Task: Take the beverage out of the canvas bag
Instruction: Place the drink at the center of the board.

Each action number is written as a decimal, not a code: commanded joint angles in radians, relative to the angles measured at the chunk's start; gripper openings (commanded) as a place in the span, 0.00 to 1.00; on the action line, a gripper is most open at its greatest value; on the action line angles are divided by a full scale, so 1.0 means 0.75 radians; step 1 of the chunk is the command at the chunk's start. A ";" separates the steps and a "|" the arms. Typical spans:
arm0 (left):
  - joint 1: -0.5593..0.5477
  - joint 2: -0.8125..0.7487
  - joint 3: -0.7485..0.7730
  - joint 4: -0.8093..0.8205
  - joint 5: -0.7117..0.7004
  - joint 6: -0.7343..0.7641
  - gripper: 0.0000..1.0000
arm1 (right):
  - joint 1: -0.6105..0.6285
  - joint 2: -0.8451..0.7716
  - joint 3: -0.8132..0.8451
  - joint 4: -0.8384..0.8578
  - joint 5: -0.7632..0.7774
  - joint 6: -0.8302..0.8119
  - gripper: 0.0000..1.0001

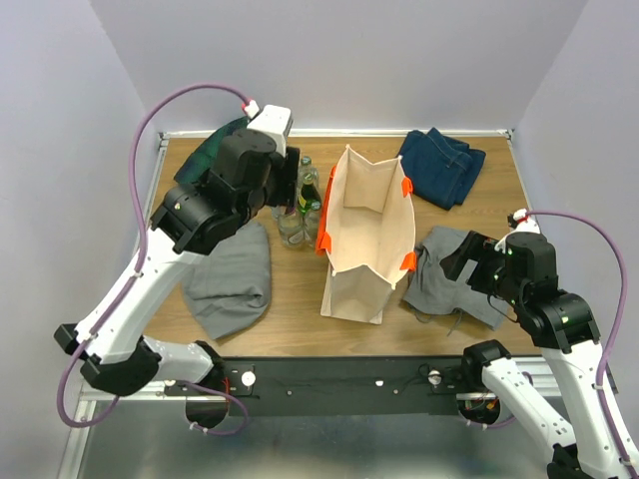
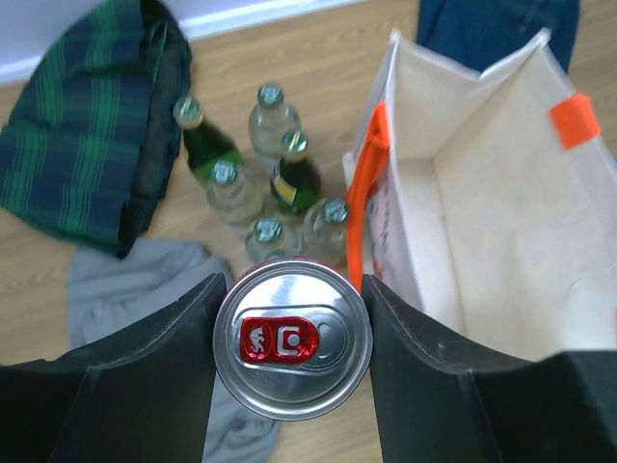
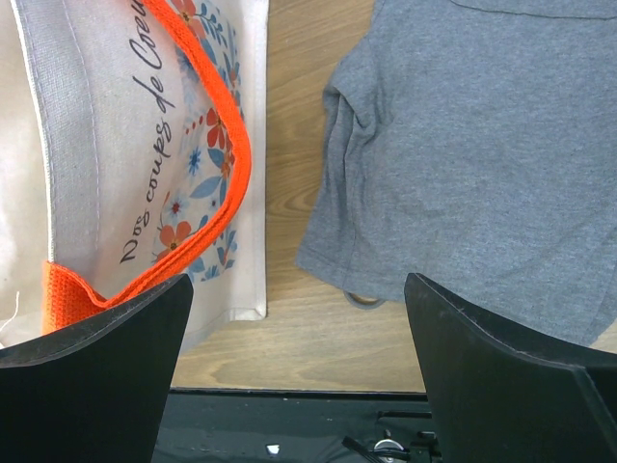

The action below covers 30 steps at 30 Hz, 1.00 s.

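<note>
The beige canvas bag (image 1: 364, 235) with orange handles stands upright mid-table; its open mouth shows bare in the left wrist view (image 2: 501, 222). My left gripper (image 2: 292, 340) is shut on a silver-topped beverage can (image 2: 292, 340) with a red tab, held above the bottles just left of the bag. In the top view the left gripper (image 1: 285, 205) sits over the bottle cluster. My right gripper (image 3: 299, 328) is open and empty, raised well above the table beside the bag's printed right side (image 3: 145, 164), near the table's front edge.
Several glass bottles (image 2: 260, 183) stand left of the bag. A plaid cloth (image 2: 87, 154) lies at the back left, a grey cloth (image 1: 232, 274) at the front left, a grey shirt (image 3: 482, 154) right of the bag, jeans (image 1: 442, 165) at the back right.
</note>
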 commanded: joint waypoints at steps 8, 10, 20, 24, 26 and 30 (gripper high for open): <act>0.004 -0.237 -0.439 0.256 -0.069 -0.090 0.00 | 0.004 0.008 -0.020 0.029 -0.004 -0.014 1.00; 0.004 -0.237 -0.496 0.285 -0.079 -0.094 0.00 | 0.006 0.001 -0.020 0.031 -0.004 -0.014 1.00; 0.006 -0.219 -0.713 0.516 -0.114 -0.080 0.00 | 0.006 0.001 -0.020 0.031 -0.004 -0.016 1.00; 0.006 -0.210 -0.774 0.620 -0.077 -0.105 0.00 | 0.008 -0.003 -0.020 0.029 -0.002 -0.014 1.00; 0.012 -0.204 -0.827 0.663 -0.032 -0.115 0.00 | 0.006 -0.001 -0.020 0.031 0.000 -0.014 1.00; 0.042 -0.155 -0.870 0.702 0.009 -0.143 0.00 | 0.006 -0.003 -0.020 0.029 0.000 -0.014 1.00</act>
